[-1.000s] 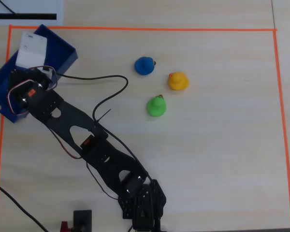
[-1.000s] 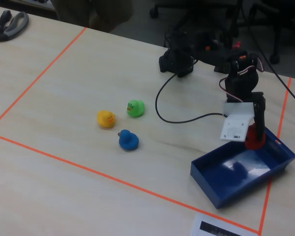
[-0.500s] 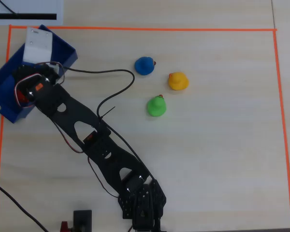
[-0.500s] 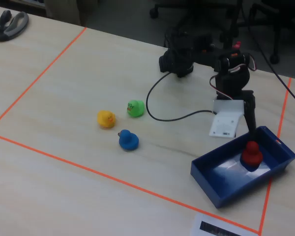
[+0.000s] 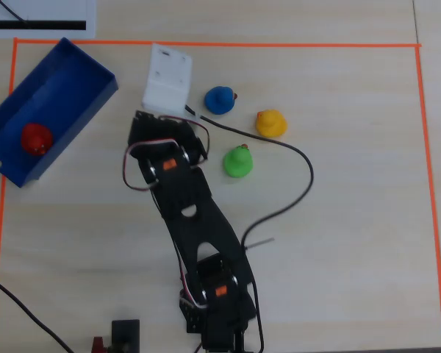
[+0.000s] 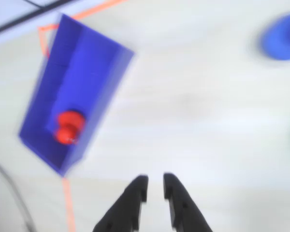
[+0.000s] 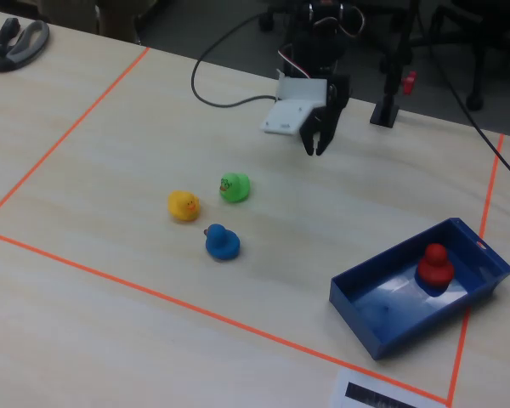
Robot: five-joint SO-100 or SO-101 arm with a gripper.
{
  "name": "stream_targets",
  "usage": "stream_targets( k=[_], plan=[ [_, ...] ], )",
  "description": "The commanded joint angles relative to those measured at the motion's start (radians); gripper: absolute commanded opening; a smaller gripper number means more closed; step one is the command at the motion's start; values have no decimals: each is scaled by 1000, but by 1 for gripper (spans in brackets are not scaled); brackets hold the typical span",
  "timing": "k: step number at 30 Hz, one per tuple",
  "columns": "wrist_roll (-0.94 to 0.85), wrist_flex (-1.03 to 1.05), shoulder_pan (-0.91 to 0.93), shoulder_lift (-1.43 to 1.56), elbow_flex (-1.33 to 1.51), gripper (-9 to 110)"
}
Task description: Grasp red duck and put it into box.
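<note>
1. Your red duck point(image 5: 36, 137) already sits inside the box point(image 5: 77, 77); in the overhead view it lies toward the lower-left end of the tray, close to the corner with the small white spot
2. In the fixed view you see the same red duck point(image 7: 433, 265) upright on the floor of the box point(image 7: 382, 319), nearer the far right end, with the rest of the tray floor bare
3. The wrist view is blurred, but you can still make out the red duck point(image 6: 68, 126) in the lower part of the box point(image 6: 94, 60), which stands tilted at the left of that picture
4. Your gripper point(image 6: 154, 187) holds nothing: the two dark fingertips point(image 6: 138, 186) show a narrow gap of bare table between them, so the jaws are slightly parted and released
5. In the fixed view the gripper point(image 7: 316, 146) hangs above the table, fingers pointing down, well apart from the box and beside the white camera mount point(image 7: 291, 115)
6. In the overhead view the white mount point(image 5: 167, 79) hides the fingertips, so you cannot read the jaws from there
7. Three other ducks stand on the table point(image 5: 353, 191), apart from the box: the blue duck point(image 5: 220, 100), the yellow duck point(image 5: 270, 123) and the green duck point(image 5: 237, 161)
8. The orange tape line point(image 5: 426, 184) frames the work area, and in the fixed view the box straddles it at the right
</note>
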Motion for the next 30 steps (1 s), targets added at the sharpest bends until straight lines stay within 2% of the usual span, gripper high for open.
stream_targets(
  k=[1, 4, 7, 16, 23, 30],
  plan=[
    [-67, -87, 61, 495, 347, 0],
    [-117, -175, 95, 713, 698, 0],
    [-147, -244, 126, 861, 934, 0],
    [-207, -426, 179, 1062, 1350, 0],
    [-212, -407, 144, 1241, 1557, 0],
    [-225, -242, 107, 1305, 1557, 0]
  ],
)
